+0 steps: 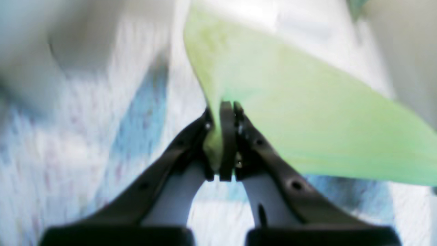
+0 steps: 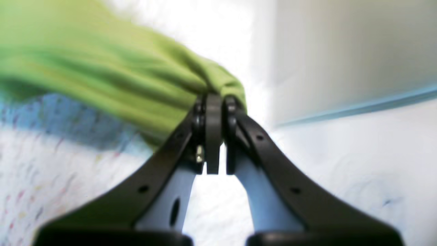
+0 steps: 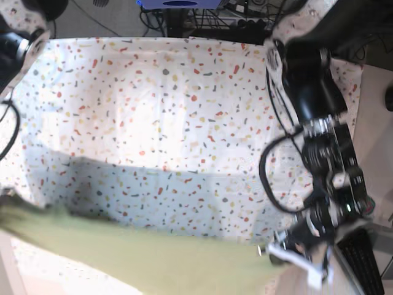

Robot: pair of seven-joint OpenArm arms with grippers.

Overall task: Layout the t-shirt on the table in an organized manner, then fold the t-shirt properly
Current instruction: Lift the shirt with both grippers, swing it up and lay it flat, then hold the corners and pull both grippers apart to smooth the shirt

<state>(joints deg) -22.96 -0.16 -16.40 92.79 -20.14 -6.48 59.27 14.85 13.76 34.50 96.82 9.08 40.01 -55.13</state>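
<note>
Fabric stretches between both arms as we hold the t-shirt [image 3: 147, 255] above the table [image 3: 172, 104], its olive-green cloth running as a long band along the lower edge of the base view. Our left gripper [image 1: 223, 106] is clamped on a bunched corner of the shirt, the cloth squeezed between the black jaws and fanning away up and to the right in the left wrist view. Our right gripper [image 2: 213, 99] is likewise pinched tight on a gathered fold of the garment, which trails off to the left in heavy creases in the right wrist view. From the base view, the left arm [image 3: 319, 135] reaches down the right side of the scene to the shirt's end near the table's corner; the right gripper itself lies out of that view, at the left edge where the cloth leaves the picture. Both wrist pictures are blurred, so we cannot tell which part of the shirt each claw has taken. Beneath the band, the shirt casts a broad bluish shadow [image 3: 153, 190] across the white, confetti-flecked cover. Dark cables [image 3: 245, 18] lie beyond the table's far edge.
</note>
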